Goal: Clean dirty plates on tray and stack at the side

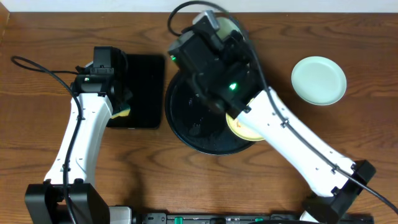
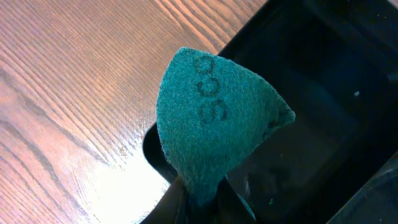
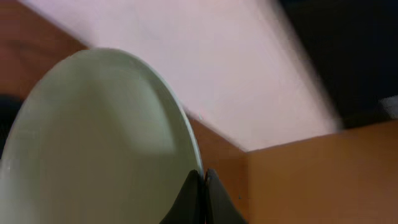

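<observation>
Round black tray (image 1: pixel 186 121), raised rim, mid-table.
Yellow plate (image 1: pixel 242 129) on tray's near-right rim; mint plate (image 1: pixel 318 80) flat toward far-right corner; second mint plate (image 3: pixel 93 143) tilted, rim pinched in right gripper (image 3: pixel 204 177).

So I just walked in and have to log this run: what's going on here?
The left end effector pinches a green sponge over the corner of the rectangular tray. The right end effector grips a pale plate by its rim, tilted up. Overhead, a yellow plate lies on the round tray, partly under the right arm. A mint plate sits apart on the table, on the right arm's side.
</observation>
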`<act>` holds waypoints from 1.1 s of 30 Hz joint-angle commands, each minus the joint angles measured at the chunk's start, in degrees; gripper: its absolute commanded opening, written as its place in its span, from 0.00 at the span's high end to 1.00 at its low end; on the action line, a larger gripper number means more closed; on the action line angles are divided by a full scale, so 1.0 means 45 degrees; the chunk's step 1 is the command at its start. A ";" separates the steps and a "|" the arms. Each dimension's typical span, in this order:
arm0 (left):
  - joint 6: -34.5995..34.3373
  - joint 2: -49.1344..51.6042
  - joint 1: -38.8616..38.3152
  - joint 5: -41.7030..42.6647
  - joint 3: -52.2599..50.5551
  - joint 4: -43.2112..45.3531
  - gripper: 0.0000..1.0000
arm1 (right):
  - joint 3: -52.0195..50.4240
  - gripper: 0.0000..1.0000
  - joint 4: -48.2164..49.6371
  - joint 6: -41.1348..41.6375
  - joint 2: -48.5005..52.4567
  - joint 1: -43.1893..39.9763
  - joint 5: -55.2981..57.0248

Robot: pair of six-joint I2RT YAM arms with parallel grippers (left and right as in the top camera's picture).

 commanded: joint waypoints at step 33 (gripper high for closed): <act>0.1865 0.0097 -0.1098 0.7305 -0.0359 0.2535 0.92 | -1.0933 0.98 1.2264 0.7402 0.1962 -0.5702 -1.4139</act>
